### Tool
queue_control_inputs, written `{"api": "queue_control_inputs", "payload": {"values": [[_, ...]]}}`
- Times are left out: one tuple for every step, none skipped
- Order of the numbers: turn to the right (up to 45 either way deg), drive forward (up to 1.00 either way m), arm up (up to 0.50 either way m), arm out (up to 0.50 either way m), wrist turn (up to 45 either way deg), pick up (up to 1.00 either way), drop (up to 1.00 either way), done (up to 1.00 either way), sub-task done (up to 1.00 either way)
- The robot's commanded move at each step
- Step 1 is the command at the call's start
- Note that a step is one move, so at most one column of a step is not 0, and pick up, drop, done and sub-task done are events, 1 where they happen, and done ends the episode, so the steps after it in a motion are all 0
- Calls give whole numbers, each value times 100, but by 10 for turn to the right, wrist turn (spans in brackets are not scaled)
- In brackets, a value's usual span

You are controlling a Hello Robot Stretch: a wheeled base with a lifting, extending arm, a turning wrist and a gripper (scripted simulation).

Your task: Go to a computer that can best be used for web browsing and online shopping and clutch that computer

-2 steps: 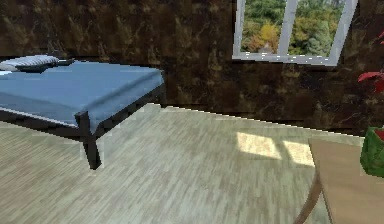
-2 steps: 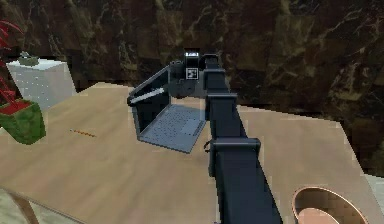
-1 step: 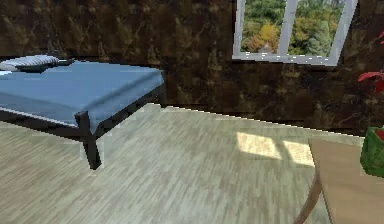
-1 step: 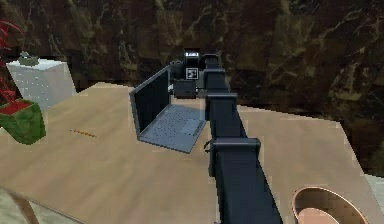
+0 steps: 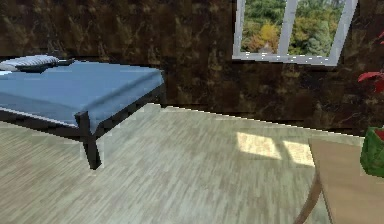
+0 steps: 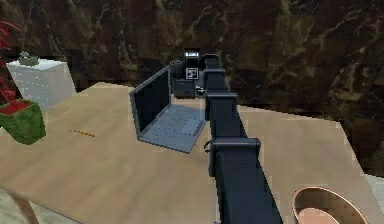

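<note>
A dark grey laptop (image 6: 168,122) stands with its lid raised on a light wooden table (image 6: 100,165) in the arm side view. The arm's dark bar rises from the bottom edge and runs past the laptop's right side. Two small white marker squares (image 6: 190,64) show at its far end. The gripper (image 6: 181,87) is a dark shape just behind the laptop's upper right corner. With the laptop right at it on the table, I cannot tell whether the gripper holds anything.
A red plant in a green pot (image 6: 22,121) stands at the table's left end, showing again as a green pot (image 5: 374,152). Behind it is a white dresser (image 6: 42,82). A brown bowl (image 6: 330,208) sits bottom right. A blue bed (image 5: 70,90) and a window (image 5: 295,28) lie ahead over open floor.
</note>
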Motion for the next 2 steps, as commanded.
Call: {"api": "queue_control_inputs", "payload": {"values": [[0, 0, -30, 0, 0, 0, 0, 0, 0], [0, 0, 0, 0, 0, 100, 0, 0, 0]]}}
